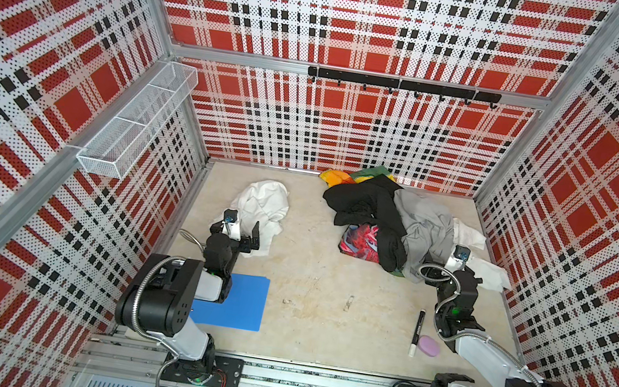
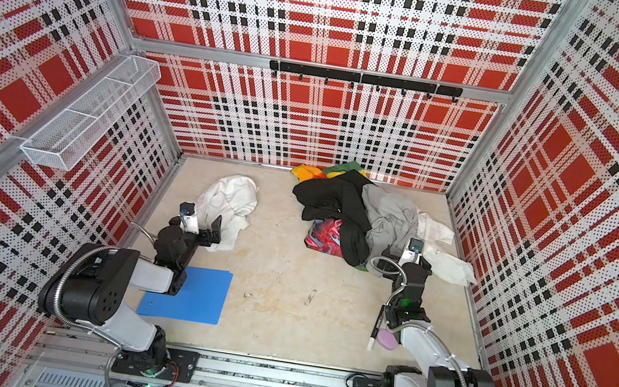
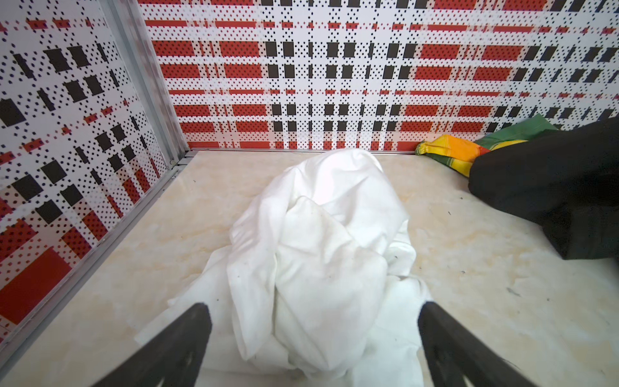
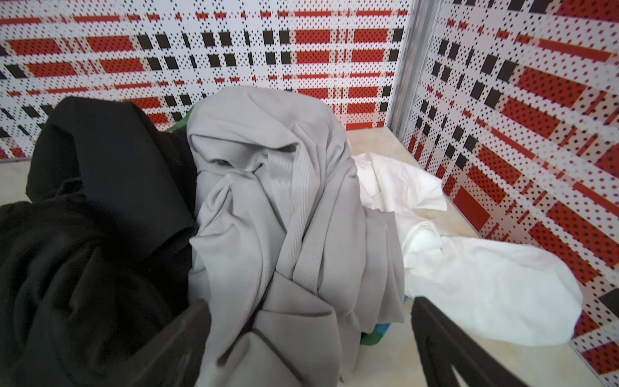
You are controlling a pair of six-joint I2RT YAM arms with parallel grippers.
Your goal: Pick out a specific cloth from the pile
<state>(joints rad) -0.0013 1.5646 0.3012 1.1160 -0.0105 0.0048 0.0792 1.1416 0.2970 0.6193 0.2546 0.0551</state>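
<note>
- Left wrist view: crumpled plain white thin-fabric garment point(image 3: 321, 241) heaped on pale marbled surface point(image 3: 502, 284), its near edge between the widely spread jaws of left gripper point(image 3: 315, 315).
- Both top views: this garment left of middle, well apart from pile of mixed cloths point(image 1: 387, 223) at back right.
- Right wrist view: right gripper point(image 4: 310, 308), jaws likewise spread, with folds of light grey garment point(image 4: 274, 217) between them; black garment point(image 4: 93, 234) on one side, second white fabric piece point(image 4: 485, 284) on the other.
- Blue rectangular mat point(image 1: 240, 301) partly under left arm; black-and-white marker point(image 1: 417, 331) just beside lilac oval object point(image 1: 429, 345).
</note>
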